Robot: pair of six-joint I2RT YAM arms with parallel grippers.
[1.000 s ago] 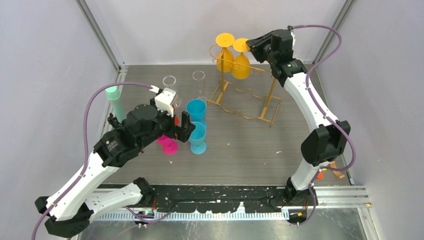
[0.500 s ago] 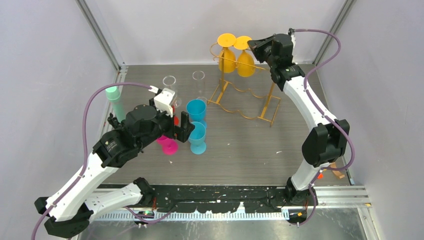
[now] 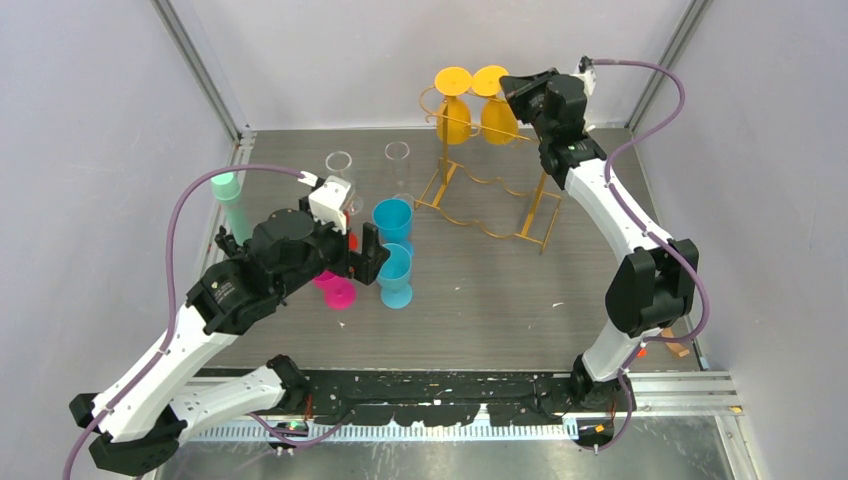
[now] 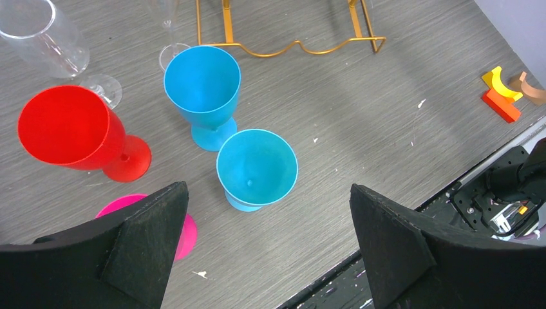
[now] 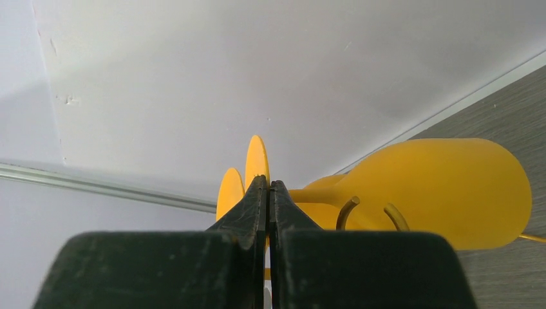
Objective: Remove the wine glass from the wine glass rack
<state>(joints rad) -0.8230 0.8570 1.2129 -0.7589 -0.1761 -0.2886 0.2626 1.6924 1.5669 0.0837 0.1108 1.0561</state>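
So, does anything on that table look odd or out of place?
Only a few small coloured blocks sitting at the right edge of the table. They look like strays, unrelated to everything else set out. Nothing looks spilled or broken.

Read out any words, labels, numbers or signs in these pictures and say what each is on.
None can be read. The yellow plastic wine glasses, gold wire rack, blue plastic goblets and grey wood-grain table bear no print; any marking on the black-and-white arms is too small to tell.
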